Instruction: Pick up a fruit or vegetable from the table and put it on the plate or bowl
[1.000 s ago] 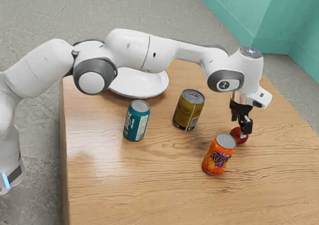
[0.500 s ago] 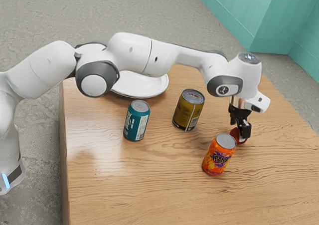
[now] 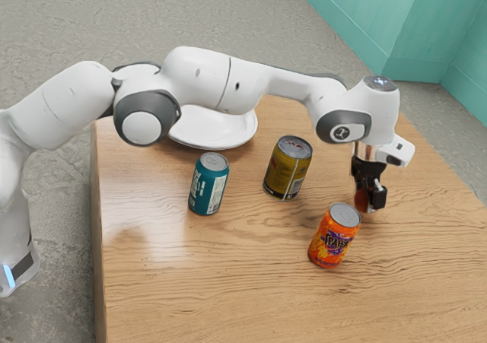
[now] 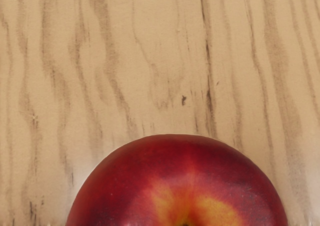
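Red fruit sits clenched in the claw, low at the counter, just beside the orange can. Bare wood runs from there to the counter's edge on the exterior view's right. The plate lies well apart at the far edge, beyond the yellow can and the teal can.

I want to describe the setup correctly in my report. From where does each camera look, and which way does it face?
Exterior view: beside and above the table, looking down across it at the plate, teal can, yellow can and orange can; the white arm and the claw show.
Wrist view: on the arm's hand, looking straight down at the wood, a red fruit just under the hand.
Shared: the red fruit and the table's wood.
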`<action>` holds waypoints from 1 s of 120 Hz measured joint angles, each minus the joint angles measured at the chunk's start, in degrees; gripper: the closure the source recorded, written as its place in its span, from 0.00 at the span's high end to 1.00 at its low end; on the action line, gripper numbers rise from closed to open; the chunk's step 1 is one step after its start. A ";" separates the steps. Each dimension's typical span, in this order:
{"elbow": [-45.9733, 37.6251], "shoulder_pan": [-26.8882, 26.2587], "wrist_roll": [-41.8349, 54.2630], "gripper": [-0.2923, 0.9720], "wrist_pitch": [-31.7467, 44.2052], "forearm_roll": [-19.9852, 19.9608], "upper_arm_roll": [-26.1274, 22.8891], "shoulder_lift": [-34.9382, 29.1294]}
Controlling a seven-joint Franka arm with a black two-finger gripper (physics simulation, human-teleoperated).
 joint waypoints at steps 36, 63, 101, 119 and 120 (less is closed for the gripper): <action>-5.34 3.38 -0.91 0.44 -5.08 0.00 1.50 -19.40; -20.69 4.29 -0.97 0.45 -12.72 -2.13 14.10 -37.16; -36.41 4.68 -0.73 0.44 -17.21 -1.93 21.95 -47.68; -36.90 5.02 -0.56 0.44 -18.06 -1.56 23.26 -46.15; -36.97 5.11 -0.55 0.44 -18.10 -1.55 23.27 -46.08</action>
